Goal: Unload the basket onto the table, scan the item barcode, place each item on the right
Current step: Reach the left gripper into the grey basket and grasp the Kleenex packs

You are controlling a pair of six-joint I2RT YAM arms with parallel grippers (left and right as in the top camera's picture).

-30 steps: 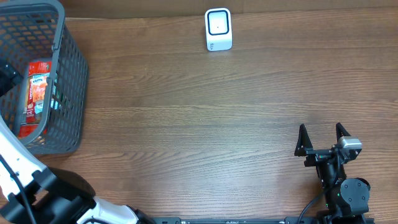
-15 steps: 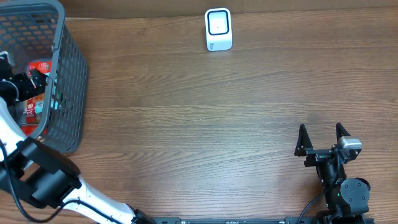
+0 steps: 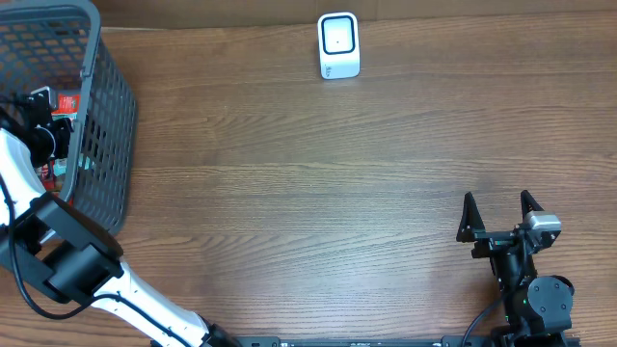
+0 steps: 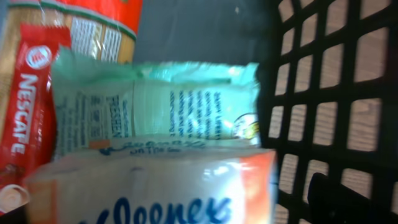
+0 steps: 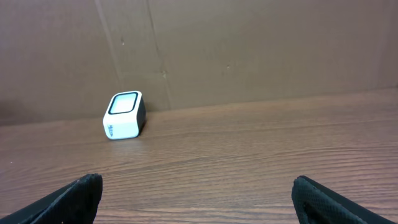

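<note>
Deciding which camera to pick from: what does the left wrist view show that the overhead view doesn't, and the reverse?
Left wrist only: readable packaging, a red Nescafe packet, a pale green packet and a Kleenex pack. Overhead only: the white scanner, the open right gripper, and the left arm reaching into the basket. Both: the basket's mesh wall, with wooden table beyond it.

The left arm is stretched along the far-left side, the left gripper (image 3: 41, 106) out front with jaws spread wide. At the near right the right gripper (image 3: 496, 210) sits with jaws wide apart.
</note>
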